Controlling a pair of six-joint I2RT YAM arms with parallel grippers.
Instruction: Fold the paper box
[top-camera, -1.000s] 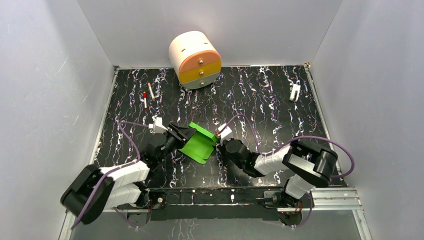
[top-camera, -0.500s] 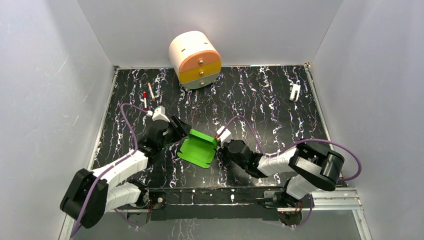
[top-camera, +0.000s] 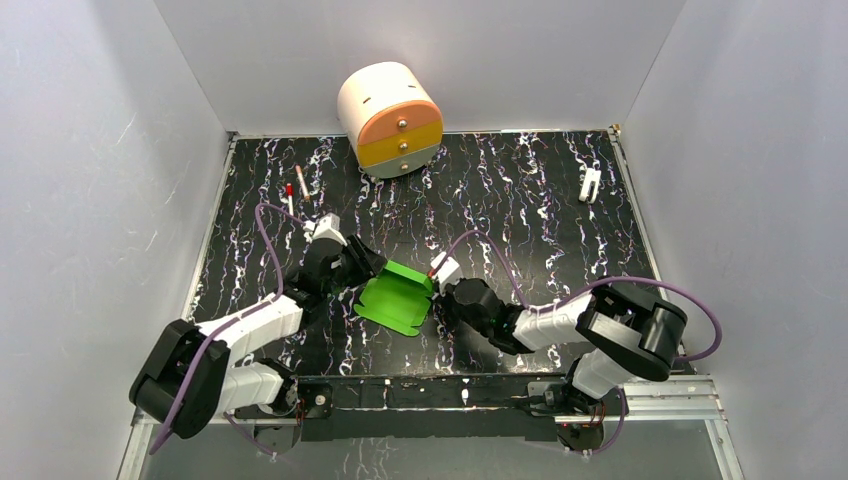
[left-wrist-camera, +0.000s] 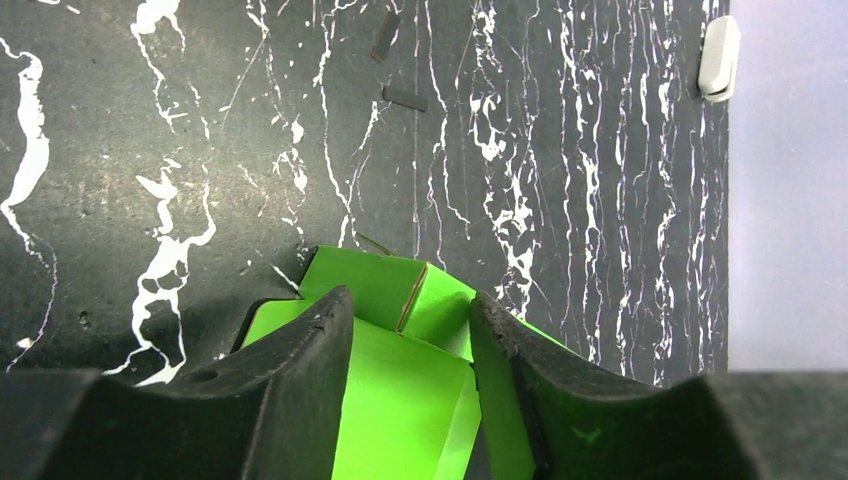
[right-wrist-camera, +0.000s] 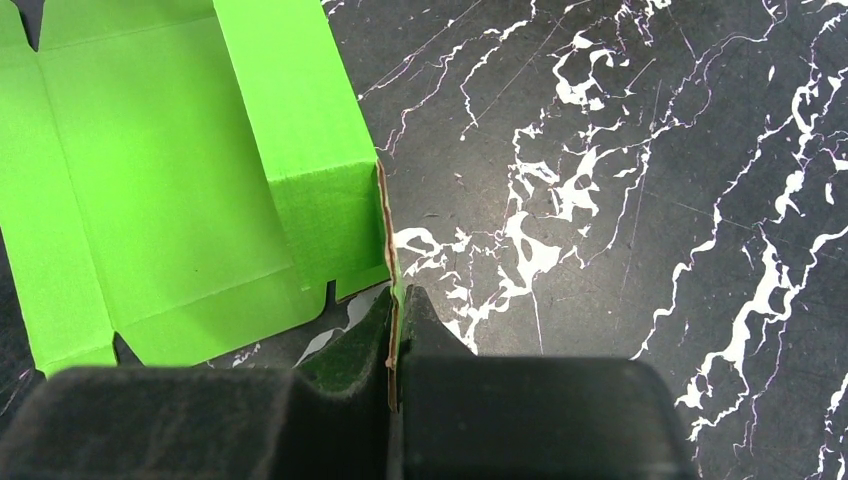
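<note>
Right gripper (right-wrist-camera: 396, 335) has its jaws pressed together on the cut edge of the paper box (right-wrist-camera: 170, 170). It pinches a raised side panel where the brown core of the card shows between the pads. Left gripper (left-wrist-camera: 410, 318) stands half spread, one finger on each side of a folded-up corner at the sheet's opposite side. Whether its pads actually bear on the card I cannot tell. From above, the paper box (top-camera: 397, 298) lies between the two grippers, near the middle of the black marbled tabletop (top-camera: 520, 210). It is mostly flat, with a panel lifted at each gripper.

Thin card like this is likely very light and springy. It should bend cleanly along its scored lines but buckle or dent if squeezed in mid-panel, and flaps will probably spring back when let go. Being so light, it would probably slide on the tabletop unless one side is anchored. The best holds, in my judgement, are the free edges of panels and flaps, close to a crease, taken with a light pinch. The broad base panel is better pressed down than grasped.
</note>
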